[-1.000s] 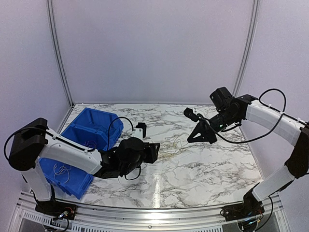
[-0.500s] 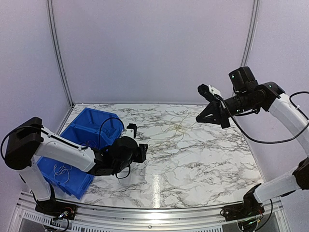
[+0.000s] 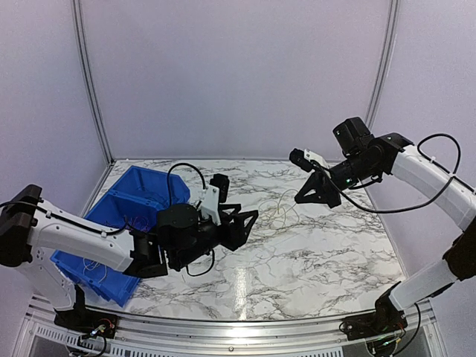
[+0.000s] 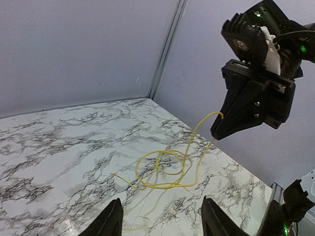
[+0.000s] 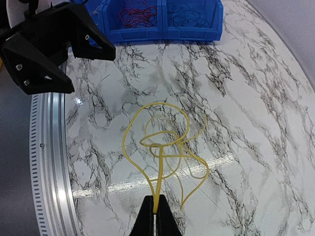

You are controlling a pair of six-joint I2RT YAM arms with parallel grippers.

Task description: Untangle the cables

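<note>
Yellow wire (image 5: 162, 142), one thin strand in a few loose overlapping loops, hangs over the far right part of the worktop (image 3: 312, 260), well clear of every edge. One end is up off the surface, the loops hang in the air below it. Right fingers (image 5: 153, 216) are pressed together on that raised end, pinching the strand right at the tips, with the arm reaching in from the right edge. Left fingers (image 3: 239, 223) are spread wide with nothing between them, held above the middle of the worktop, pointed at the wire and apart from it. Can't tell from any view if the loops are knotted or just overlapping. Blue bins (image 3: 141, 186) run along the left edge up to the far left corner. One compartment holds red wires (image 5: 140, 10), the one next to it dark wires (image 5: 189, 11).
</note>
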